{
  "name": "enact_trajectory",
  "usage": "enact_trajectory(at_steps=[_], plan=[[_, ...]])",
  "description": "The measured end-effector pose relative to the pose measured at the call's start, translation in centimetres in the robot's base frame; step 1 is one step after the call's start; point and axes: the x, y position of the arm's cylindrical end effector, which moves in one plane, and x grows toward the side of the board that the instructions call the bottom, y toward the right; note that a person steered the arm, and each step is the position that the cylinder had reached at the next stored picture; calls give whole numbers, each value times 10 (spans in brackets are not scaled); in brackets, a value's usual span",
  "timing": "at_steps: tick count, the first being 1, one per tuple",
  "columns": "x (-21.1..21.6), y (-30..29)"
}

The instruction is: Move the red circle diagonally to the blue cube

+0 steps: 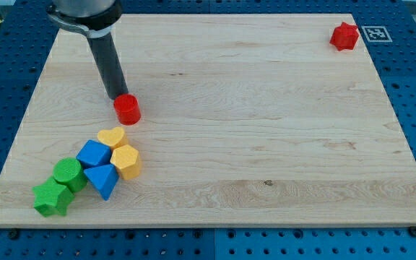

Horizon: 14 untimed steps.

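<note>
The red circle [128, 108] is a short red cylinder on the wooden board [266, 108], left of the board's middle. My tip [116, 97] rests right against its upper left side. The blue cube [93, 154] lies below and a little left of the red circle, in a cluster of blocks near the board's lower left corner. A small gap separates the red circle from the cluster.
The cluster also holds a yellow heart [111, 136], a yellow hexagon [126, 161], a blue triangle [102, 180], a green circle [68, 173] and a green star [51, 198]. A red star [344, 36] sits at the top right corner.
</note>
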Motion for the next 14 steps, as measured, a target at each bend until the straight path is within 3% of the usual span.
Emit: enact_trajectory(at_steps=[2, 5, 11, 14], plan=[[-9, 10], [24, 56], [60, -17], [27, -38]])
